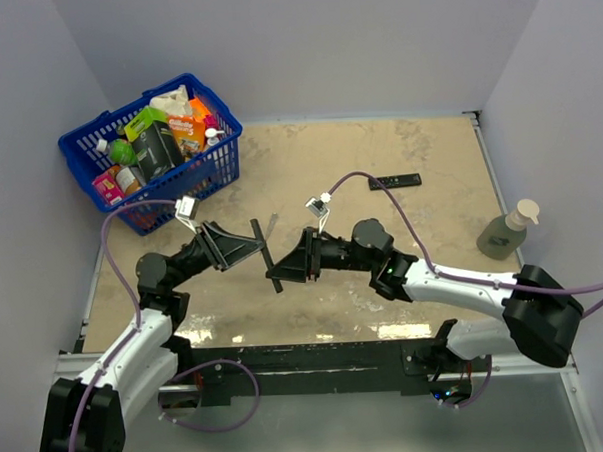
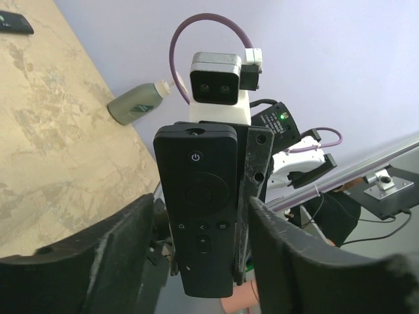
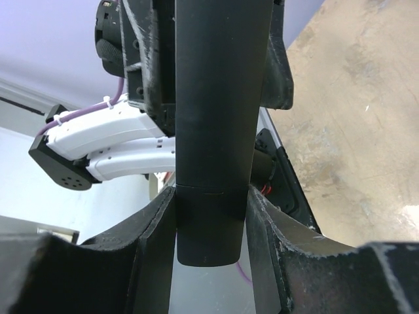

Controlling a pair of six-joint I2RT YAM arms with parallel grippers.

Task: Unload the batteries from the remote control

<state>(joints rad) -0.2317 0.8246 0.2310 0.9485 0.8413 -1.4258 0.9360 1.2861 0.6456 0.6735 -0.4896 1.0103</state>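
HAND-TO-HAND OVER THE TABLE: Two arms met nose to nose above the table (image 1: 438,150), just off ctr toward 7 o'clock in the overhead view. The remote control (image 2: 200,170) was raised off the surface btwn them. The right gripper (image 3: 209,196) was pinching the remote's lower end, w/ its fingers (image 3: 154,242) pressed against both long edges. The left gripper (image 2: 201,204) flanked the same body from the opposite side, the button face turned toward its own camera. No view showed whether its pads were bearing on the remote or standing just clear of it.

Progress looked close to nil. The rear cover (image 3: 208,226) sat flush on the remote's plain back, w/ only a thin seam marking its upper edge, so the compartment appeared shut. The batteries did not show in any frame and were presumably inside. None could be made out lying on the tabletop in the overhead view. On that evidence every main step was left to do: slide or pry the cover off, lift each cell out, set the cells down.

Elsewhere, a second remote (image 1: 395,180) lay flat at approx. 1 o'clock, well apart from the arms. A soap bottle (image 1: 507,232) stood at 3 o'clock near the R wall. A blue basket (image 1: 153,152) of groceries sat at 10 o'clock.
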